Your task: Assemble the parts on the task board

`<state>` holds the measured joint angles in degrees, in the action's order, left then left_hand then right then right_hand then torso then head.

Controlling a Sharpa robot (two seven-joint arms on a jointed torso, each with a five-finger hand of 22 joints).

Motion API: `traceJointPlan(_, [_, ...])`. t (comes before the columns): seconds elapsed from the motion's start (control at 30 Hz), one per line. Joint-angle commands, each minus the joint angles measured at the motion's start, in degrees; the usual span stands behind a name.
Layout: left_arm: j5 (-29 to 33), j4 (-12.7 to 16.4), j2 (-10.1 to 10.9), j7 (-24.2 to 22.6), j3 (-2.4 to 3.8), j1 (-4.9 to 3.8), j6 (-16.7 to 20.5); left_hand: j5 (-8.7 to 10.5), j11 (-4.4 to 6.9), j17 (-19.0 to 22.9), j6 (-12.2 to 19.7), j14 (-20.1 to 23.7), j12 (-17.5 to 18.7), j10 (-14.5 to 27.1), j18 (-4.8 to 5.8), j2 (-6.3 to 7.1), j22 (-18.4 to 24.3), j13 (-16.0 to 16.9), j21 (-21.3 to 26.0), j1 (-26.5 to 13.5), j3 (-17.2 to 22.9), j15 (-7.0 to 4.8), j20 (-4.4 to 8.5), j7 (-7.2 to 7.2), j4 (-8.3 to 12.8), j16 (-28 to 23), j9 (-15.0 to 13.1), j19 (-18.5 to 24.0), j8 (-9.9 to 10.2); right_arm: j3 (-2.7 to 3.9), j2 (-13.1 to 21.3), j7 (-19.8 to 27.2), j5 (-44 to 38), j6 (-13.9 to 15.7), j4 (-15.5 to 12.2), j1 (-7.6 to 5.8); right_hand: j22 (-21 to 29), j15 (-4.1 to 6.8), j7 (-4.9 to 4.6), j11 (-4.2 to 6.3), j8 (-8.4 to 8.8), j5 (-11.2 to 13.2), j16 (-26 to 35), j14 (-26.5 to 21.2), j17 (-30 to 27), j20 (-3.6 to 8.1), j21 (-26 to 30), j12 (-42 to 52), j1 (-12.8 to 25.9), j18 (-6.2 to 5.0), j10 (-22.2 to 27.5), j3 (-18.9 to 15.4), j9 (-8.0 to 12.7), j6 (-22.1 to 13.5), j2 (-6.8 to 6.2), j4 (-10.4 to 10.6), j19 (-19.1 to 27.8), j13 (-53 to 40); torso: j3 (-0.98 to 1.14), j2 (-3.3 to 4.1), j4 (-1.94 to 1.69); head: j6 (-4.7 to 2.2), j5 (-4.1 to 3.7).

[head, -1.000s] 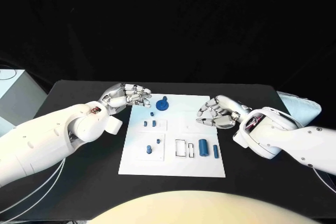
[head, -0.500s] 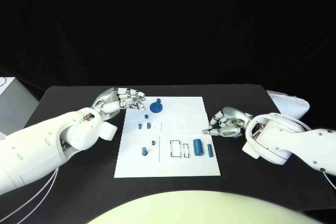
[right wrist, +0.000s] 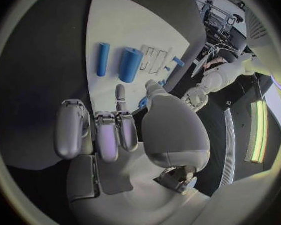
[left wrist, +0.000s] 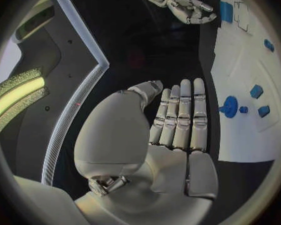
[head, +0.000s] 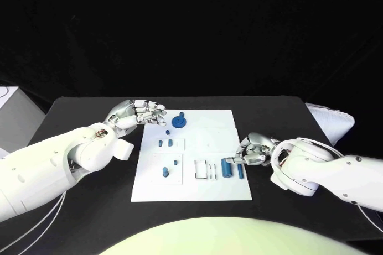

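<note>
Task board (head: 209,183) flat on the black table (head: 96,108), between the two hands. Left hand (head: 137,112) just beside the board's far left corner, fingers (left wrist: 181,116) straight, side by side and close together, holding nothing, tips pointing right, across the board. Round blue part with a knob (head: 180,121) standing on the board just off those fingertips, apart from them. Two small blue pegs (head: 167,142) a little nearer, toward the wrist side of that hand. Right hand (head: 251,150) at the board's right edge, fingers (right wrist: 109,135) curled inward, tips over the board; something blue seen beside the thumb in the right wrist view, whether pinched or merely behind it cannot be told. Thick blue cylinder (head: 228,169) and thin blue rod (head: 240,171) lying parallel just beyond those fingertips, apparently not touched. Empty rectangular slots (head: 204,168) past the cylinder, farther from the right fingers.
</note>
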<state>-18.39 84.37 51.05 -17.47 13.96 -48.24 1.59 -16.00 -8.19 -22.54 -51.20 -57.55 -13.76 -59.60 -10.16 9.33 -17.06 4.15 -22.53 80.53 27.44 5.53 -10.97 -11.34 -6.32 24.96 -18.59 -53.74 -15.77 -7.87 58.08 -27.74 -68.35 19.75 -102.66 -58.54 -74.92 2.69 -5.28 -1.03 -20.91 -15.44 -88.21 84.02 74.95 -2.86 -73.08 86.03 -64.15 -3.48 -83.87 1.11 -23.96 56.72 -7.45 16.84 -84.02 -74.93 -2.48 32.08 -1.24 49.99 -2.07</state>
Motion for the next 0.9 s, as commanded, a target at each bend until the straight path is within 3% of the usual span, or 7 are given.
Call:
traceJointPlan(0.03, [0.2, 0.3, 0.0, -0.8, 0.05, 0.04, -0.1, 0.03, -0.28, -0.1, -0.2, -0.4, 0.1, -0.2, -0.14, -0.23, 0.1, 0.0, 0.3, -0.2, -0.1, -0.01, -0.23, -0.37, 0.1, -0.3, 0.1, -0.4, 0.1, -0.08, -0.8, -2.9, -3.7, -0.9, 0.5, 0.70, -11.5, 0.52, 0.07, 0.25, -0.47, 0.1, -0.5, 5.3, 12.2, 0.40, -0.8, 0.4, 0.8, 0.94, -2.6, -0.8, -0.1, -0.3, 0.12, 0.0, -4.3, -9.9, -0.05, 0.09, -0.02, 0.01, 0.17])
traceJointPlan(0.37, [0.2, 0.5, 0.2, -0.4, 0.05, 0.04, -0.6, 0.03, -0.30, -0.1, -0.2, -0.4, 0.2, -0.2, -0.13, -0.23, 0.1, 0.0, 0.3, -0.3, -0.2, 0.01, -0.24, -0.38, 0.1, -0.4, 0.1, -0.4, 0.1, -0.15, -3.3, -3.7, -5.4, -2.2, 2.5, 1.87, -11.8, 0.54, 0.12, 0.29, -0.81, 0.5, -0.8, 5.5, 12.9, 0.41, -1.6, 0.3, 1.8, 1.06, -2.7, -2.6, -0.2, -0.3, 0.87, 0.0, -4.3, -10.1, 0.00, 0.27, -0.04, 0.01, 0.27])
traceJointPlan(0.67, [0.2, 0.5, 0.3, 0.0, 0.05, 0.04, -0.9, 0.03, -0.30, -0.1, -0.2, -0.4, 0.2, -0.2, -0.13, -0.23, 0.1, 0.0, 0.3, -0.3, -0.2, 0.01, -0.24, -0.38, 0.1, -0.4, 0.1, -0.4, 0.1, -0.17, -5.0, -3.9, -5.3, -2.9, 3.5, 2.54, -11.9, 0.55, 0.16, 0.31, -1.02, 0.9, -0.9, 5.5, 13.0, 0.41, -1.9, 0.3, 2.3, 1.10, -2.7, -3.5, -0.3, -0.3, 1.09, 0.0, -4.4, -10.2, -0.08, 0.34, 0.06, 0.01, 0.35])
traceJointPlan(0.9, [0.2, 0.6, 0.4, 0.3, 0.05, 0.04, -1.2, 0.02, -0.30, -0.2, -0.2, -0.4, 0.2, -0.2, -0.12, -0.23, 0.1, 0.0, 0.4, -0.3, -0.2, 0.02, -0.25, -0.38, 0.0, -0.4, 0.1, -0.3, 0.2, -0.27, -6.2, -4.1, -5.2, -5.5, 4.7, 2.96, -11.9, 0.55, 0.18, 0.32, -1.11, 1.0, -0.9, 5.5, 13.2, 0.41, -2.1, 0.2, 2.3, 1.13, -2.6, -3.8, -0.3, -0.2, 1.12, 0.0, -4.4, -10.1, -0.14, 0.37, -0.05, 0.01, 0.49])
